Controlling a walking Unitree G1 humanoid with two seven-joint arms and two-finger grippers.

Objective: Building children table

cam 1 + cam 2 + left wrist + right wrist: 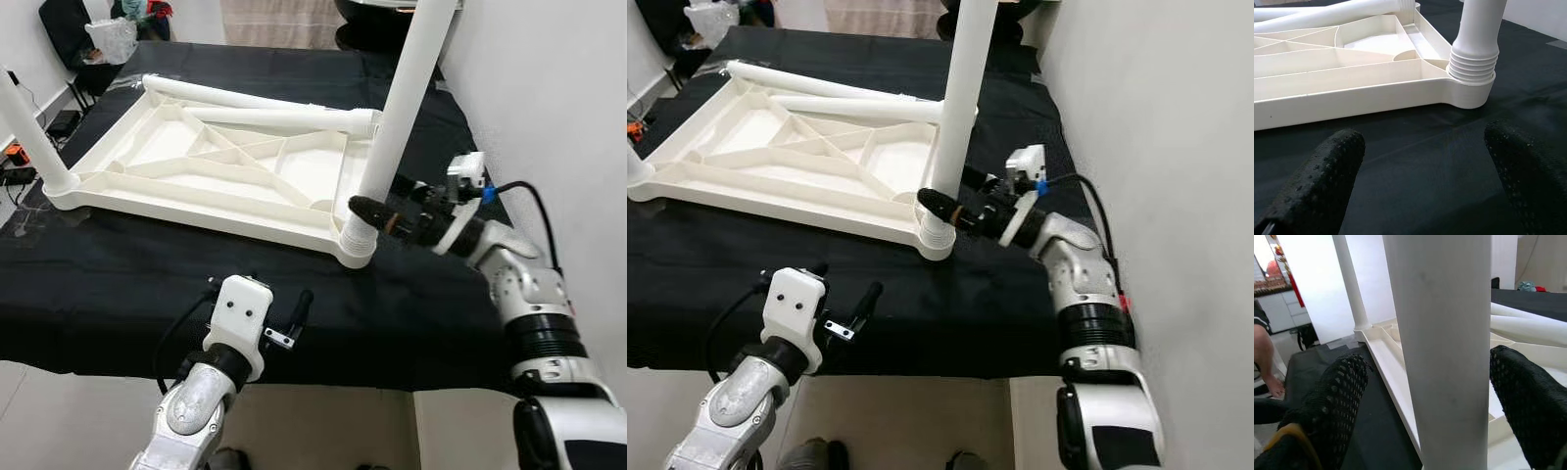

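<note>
A white plastic tabletop (196, 171) lies upside down on a bench (118, 284) covered in black cloth, its ribbed underside facing up. At the tabletop's near corner on the robot's right, a white leg (402, 108) stands upright in a ridged socket (358, 240). A second upright leg (29, 132) stands at the tabletop's near corner on the robot's left. Two loose legs (265, 108) lie flat along the tabletop's far edge, one just beside the other.

The right pincer (367, 211) reaches in from the right of the tabletop and sits at the lower part of the standing leg, just above the socket. In the right wrist view its fingers (1337, 396) stand wide, one on each side of the leg (1442, 347), with a visible gap only on the left side, so it is around the leg but not closed on it.

The left pincer (284, 313) hovers over the black cloth in front of the tabletop's near edge, apart from it. In the left wrist view its fingers (1322, 181) are spread wide with nothing between them, and they point toward the socket (1471, 73) of the standing leg.

Beyond the tabletop's far left corner, dark bags and a clear plastic bag (113, 39) sit by the wall. In the right wrist view a person's bare leg (1265, 357) shows past the bench's end.
</note>
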